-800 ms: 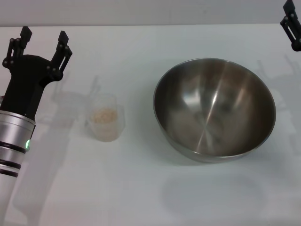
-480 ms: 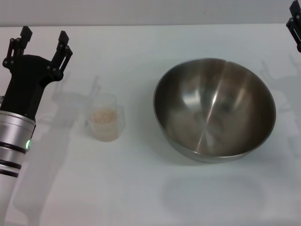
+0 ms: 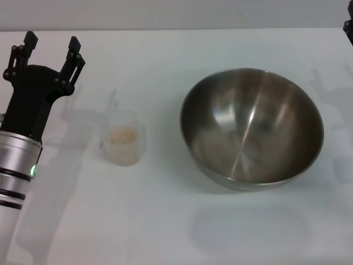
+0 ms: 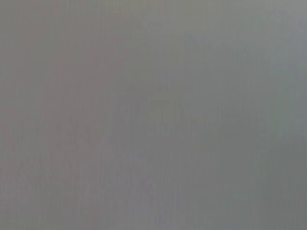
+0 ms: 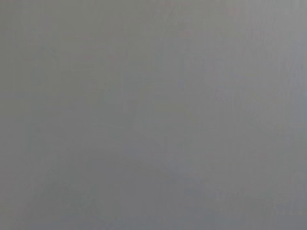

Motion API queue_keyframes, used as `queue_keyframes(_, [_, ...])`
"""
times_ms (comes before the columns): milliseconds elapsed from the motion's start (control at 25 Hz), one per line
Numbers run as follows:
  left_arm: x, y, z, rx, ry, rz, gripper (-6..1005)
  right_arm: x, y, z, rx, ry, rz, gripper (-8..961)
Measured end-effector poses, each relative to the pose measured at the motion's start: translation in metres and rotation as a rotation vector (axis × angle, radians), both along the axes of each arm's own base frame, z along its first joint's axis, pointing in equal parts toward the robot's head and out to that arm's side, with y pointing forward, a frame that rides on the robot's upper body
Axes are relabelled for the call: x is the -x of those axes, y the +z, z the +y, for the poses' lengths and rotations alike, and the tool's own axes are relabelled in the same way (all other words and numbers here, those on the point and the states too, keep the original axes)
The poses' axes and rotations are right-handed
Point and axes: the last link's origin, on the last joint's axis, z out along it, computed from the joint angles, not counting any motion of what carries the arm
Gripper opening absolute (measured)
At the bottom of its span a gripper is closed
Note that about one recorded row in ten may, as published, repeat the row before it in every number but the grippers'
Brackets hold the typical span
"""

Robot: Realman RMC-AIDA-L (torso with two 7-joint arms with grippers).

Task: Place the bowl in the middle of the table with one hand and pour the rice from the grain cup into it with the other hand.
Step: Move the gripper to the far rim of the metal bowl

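The bowl [image 3: 251,128] is bare metal, shiny and brushed inside. The cup [image 3: 124,141] is frosted, translucent plastic holding dull, grainy rice [image 3: 121,134]. The table [image 3: 165,221] is smooth, matt white. The left end effector [image 3: 48,45] looks matt black.

A bare test bench, more lab than kitchen: a plain white table [image 3: 176,221] fills the frame, a pale blank wall [image 3: 165,14] runs along the top edge, and a black-and-silver robot arm [image 3: 25,138] stands at the left.
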Motion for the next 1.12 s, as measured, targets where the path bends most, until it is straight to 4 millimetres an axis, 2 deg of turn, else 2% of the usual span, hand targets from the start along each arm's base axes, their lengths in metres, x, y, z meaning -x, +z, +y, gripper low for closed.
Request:
queue_keyframes(240, [-0.001,0.0,0.0,0.0,-0.001,-0.003,811,0.006,-0.002,0.016,0.023,-0.032,0.032,793])
queue_keyframes(360, [-0.002,0.0,0.001,0.001,-0.004,-0.005,811,0.014,-0.006,0.028,0.056,-0.051,0.06,793])
queue_keyframes(400, [-0.002,0.0,0.001,0.001,-0.005,-0.005,811,0.023,-0.009,0.035,0.087,-0.062,0.087,793])
queue_keyframes(520, [-0.002,0.0,0.001,0.001,-0.005,-0.005,811,0.031,-0.013,0.041,0.128,-0.08,0.12,793])
queue_keyframes(600, [-0.001,0.0,0.0,0.0,-0.003,-0.006,811,0.05,-0.016,0.05,0.193,-0.106,0.175,793])
queue_keyframes(640, [-0.001,0.0,0.0,-0.001,-0.002,-0.005,811,0.05,-0.016,0.05,0.193,-0.106,0.175,793])
queue_keyframes(840, [0.002,0.001,0.0,-0.005,0.006,-0.001,811,0.086,-0.025,0.062,0.377,-0.206,0.223,793])
queue_keyframes(960, [0.003,0.002,0.0,-0.008,0.011,0.0,811,0.106,-0.03,0.066,0.502,-0.278,0.221,794])
queue_keyframes(1000, [0.003,0.002,0.0,-0.009,0.013,0.0,811,0.121,-0.029,0.066,0.578,-0.321,0.209,794])
queue_keyframes(1040, [0.003,0.002,0.0,-0.009,0.013,0.0,811,0.121,-0.029,0.066,0.578,-0.321,0.209,794])
queue_keyframes(1120, [0.004,0.003,0.0,-0.01,0.016,0.002,811,0.134,-0.026,0.063,0.661,-0.38,0.188,794])
